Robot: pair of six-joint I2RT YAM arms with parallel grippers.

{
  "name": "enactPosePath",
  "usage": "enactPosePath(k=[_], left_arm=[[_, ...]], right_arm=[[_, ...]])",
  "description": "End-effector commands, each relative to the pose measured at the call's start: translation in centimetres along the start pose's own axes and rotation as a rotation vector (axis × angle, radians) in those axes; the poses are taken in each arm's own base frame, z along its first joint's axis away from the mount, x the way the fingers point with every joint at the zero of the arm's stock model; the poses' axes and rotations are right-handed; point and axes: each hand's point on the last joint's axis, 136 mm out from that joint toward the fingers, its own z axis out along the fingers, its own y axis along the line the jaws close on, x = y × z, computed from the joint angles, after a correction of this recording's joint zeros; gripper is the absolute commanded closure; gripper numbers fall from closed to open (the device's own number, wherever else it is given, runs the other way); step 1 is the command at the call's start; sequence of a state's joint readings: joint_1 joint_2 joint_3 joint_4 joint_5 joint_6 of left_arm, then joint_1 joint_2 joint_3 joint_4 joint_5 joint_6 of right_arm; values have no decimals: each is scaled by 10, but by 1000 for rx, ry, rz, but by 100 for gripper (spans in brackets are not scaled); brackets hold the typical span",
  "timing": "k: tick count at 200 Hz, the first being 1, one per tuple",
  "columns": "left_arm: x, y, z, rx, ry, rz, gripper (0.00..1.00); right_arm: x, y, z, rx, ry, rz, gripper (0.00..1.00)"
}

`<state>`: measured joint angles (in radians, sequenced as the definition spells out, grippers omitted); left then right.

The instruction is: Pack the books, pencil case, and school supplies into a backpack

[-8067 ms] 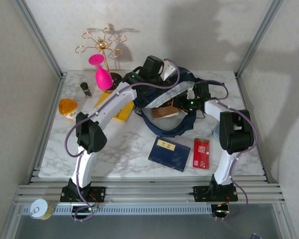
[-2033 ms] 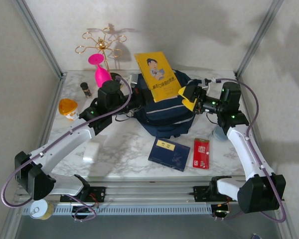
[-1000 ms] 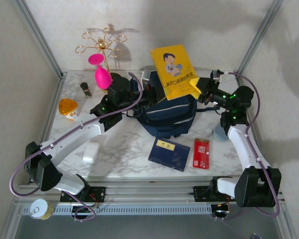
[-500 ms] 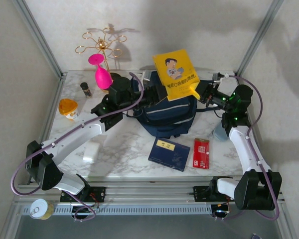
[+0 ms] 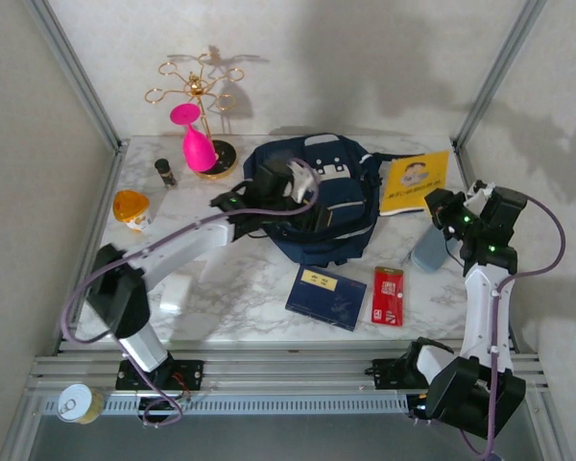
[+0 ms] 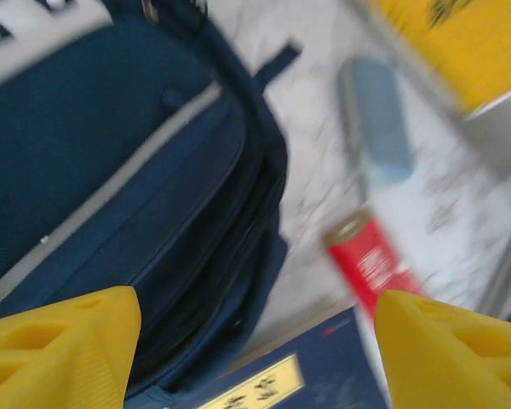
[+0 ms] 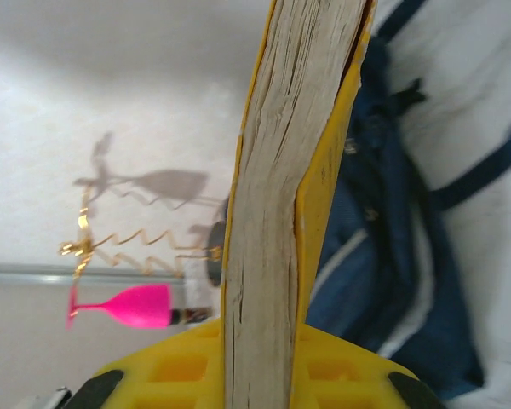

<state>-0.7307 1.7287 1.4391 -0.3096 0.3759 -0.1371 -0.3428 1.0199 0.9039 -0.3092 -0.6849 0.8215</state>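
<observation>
Fingers of the right arm (image 7: pixel 179 366) clenched on yellow book (image 5: pixel 415 181), left fingers (image 6: pixel 60 341) wide apart above navy backpack (image 5: pixel 346 221).

Left wrist view is motion-blurred all over. At 1 o'clock the yellow book (image 6: pixel 460 38) is smeared, cut by top and right edges, cover unreadable. Soft too: pencil case (image 6: pixel 376 123) and red packet (image 6: pixel 376 264), packet label marks illegible. At 6 o'clock the navy book (image 6: pixel 272 383) is cut by the bottom edge, label print unreadable. On the left gripper (image 6: pixel 257 328), fingers (image 6: pixel 60 349) are cropped at 7 and 5 o'clock. The backpack (image 6: pixel 111 187) runs off top and left edges.

Right wrist view: yellow book edge-on, cover unseen, top cut at 12 o'clock, hiding the backpack's left edge. Blurred at 8 o'clock: pink glass (image 7: pixel 123 305), gold stand (image 7: pixel 136 243).

Top view: pencil case's right side hidden by right arm (image 5: pixel 482 298) at 3 o'clock. The small dark bottle (image 5: pixel 164 172) at 10 o'clock is too small to identify.
</observation>
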Motion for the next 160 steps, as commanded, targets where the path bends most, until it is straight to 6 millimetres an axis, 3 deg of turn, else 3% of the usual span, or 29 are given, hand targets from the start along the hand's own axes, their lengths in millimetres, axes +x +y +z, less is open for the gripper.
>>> enactPosePath(k=[1,23,53,88,103,130,160], left_arm=[[34,-7,32,-9,176,223,28],[52,-10,67,11,285,276,30],[61,-7,103,30,339,292,33],[55,16,132,-63,339,312,42],[49,20,138,-72,326,316,49],[46,23,142,-73,320,321,73],[18,13,124,-42,284,291,96]], right_arm=[[-3,-16,-7,59,-42,-62,100],[-1,-25,-1,55,-33,-49,100],[2,-35,5,65,-12,-40,100],[4,-41,6,75,-13,-42,100],[6,-43,8,69,-3,-39,100],[9,-43,10,60,19,-43,100],[14,-48,7,106,48,-33,100]])
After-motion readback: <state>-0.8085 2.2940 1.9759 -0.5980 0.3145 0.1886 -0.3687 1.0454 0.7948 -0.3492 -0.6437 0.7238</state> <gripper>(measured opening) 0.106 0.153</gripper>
